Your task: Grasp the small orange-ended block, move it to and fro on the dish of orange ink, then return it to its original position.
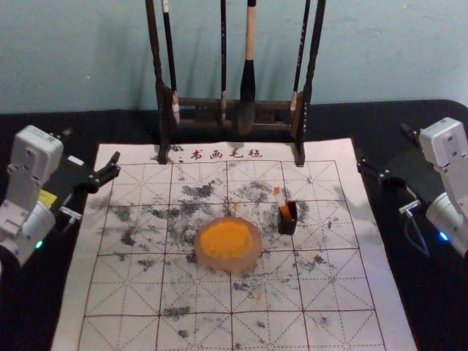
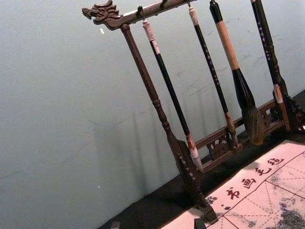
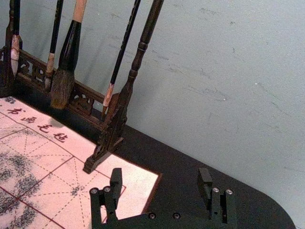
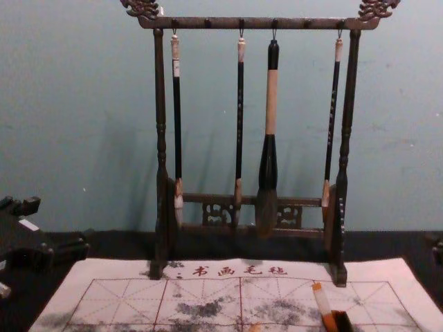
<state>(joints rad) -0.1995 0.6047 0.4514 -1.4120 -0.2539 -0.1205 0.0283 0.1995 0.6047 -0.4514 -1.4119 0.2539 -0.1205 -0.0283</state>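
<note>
Pickup geometry: right-side approach.
The orange-ended block (image 1: 278, 194) leans in the black holder (image 1: 286, 222), orange end up, top tilted left. It lies leftward of the nearer right gripper (image 3: 159, 177), fingers spread. Left gripper (image 2: 157, 224): idle beyond mat's left edge, fingers apart.

Brush stand (image 4: 257, 23): carved dark wood, upright, front feet on the far edge of the gridded calligraphy mat (image 1: 121, 292). Three slim brushes (image 4: 240, 111) and one thick brush (image 4: 271, 104) hang from its top bar. Mat: ink-stained, red characters at far edge, flat on the black tabletop (image 1: 446, 314). Wall (image 1: 387, 51): pale, behind stand.
</note>
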